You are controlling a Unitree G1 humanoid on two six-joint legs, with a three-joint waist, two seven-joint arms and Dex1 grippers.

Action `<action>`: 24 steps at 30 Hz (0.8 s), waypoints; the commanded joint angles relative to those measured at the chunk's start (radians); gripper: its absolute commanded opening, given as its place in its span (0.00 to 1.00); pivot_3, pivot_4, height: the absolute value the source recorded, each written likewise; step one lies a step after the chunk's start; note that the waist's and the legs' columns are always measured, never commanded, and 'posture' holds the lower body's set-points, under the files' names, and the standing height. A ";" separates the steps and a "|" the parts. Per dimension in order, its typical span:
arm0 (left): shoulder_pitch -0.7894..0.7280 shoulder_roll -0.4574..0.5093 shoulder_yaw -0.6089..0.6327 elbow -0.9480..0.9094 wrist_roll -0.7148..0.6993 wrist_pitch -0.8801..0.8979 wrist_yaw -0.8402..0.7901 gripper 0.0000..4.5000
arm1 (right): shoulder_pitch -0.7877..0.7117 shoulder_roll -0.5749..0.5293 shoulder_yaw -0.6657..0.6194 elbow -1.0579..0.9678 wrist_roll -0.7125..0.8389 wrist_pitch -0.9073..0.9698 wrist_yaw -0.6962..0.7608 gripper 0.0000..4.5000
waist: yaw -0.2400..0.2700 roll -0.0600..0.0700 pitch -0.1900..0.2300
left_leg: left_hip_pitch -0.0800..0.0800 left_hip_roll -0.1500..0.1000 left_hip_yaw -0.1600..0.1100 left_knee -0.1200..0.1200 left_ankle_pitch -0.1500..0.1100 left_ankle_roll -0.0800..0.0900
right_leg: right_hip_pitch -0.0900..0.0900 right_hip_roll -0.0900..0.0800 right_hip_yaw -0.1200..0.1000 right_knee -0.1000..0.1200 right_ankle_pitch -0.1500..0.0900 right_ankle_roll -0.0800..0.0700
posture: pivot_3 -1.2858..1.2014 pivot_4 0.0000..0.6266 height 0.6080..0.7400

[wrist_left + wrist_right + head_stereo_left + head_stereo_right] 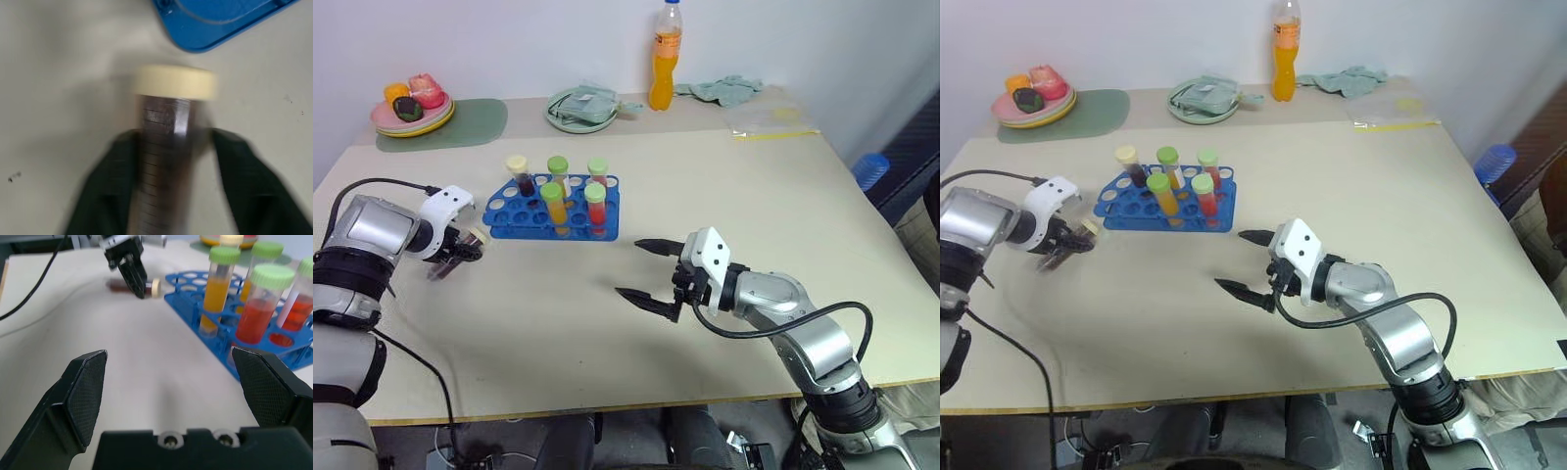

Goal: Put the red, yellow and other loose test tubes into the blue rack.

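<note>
The blue rack (pixel 553 208) stands toward the back left of the table (pixel 754 196), well in from every edge, and in the left eye view it already holds five capped tubes: one cream-capped and dark, four green-capped with orange or red fill. By my reading one loose tube is left, the dark tube (pixel 450 257) with a cream cap, lying just off the rack's left end with the left gripper (pixel 460 253) closing on it. The right gripper (pixel 644 269) hangs wide open and empty over bare tabletop, well apart from the rack (plenty of room there).

Left wrist view: black fingers (pixel 102 196) flank the dark tube, the rack's corner just beyond its cap.

Right wrist view: several rack holes stand empty; the near rows look only partly free for insertion
</note>
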 commanded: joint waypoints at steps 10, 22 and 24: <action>0.234 -0.111 0.703 -0.265 -0.147 -0.425 0.521 0.19 | 0.027 0.004 -0.030 -0.046 0.043 -0.022 -0.020 1.00 | 0.007 -0.002 0.000 | -0.002 0.000 -0.004 0.001 0.000 0.000 | -0.002 -0.002 0.001 0.000 0.000 0.000 | 0.52 0.24 1.00; 0.528 -0.646 0.661 -0.704 -0.013 -0.868 0.894 0.19 | -0.021 0.048 -0.024 0.008 0.037 -0.039 -0.045 1.00 | 0.033 -0.003 -0.001 | -0.002 -0.001 -0.001 0.003 0.000 0.000 | 0.000 -0.003 0.002 -0.001 0.001 0.000 | 0.52 0.24 1.00; 0.515 -0.701 0.639 -0.651 0.016 -0.922 0.946 0.19 | -0.019 0.048 -0.021 0.007 0.033 -0.040 -0.051 1.00 | 0.033 -0.003 -0.001 | -0.002 -0.001 -0.001 0.003 0.000 0.000 | 0.000 -0.003 0.001 -0.001 0.001 0.000 | 0.52 0.24 1.00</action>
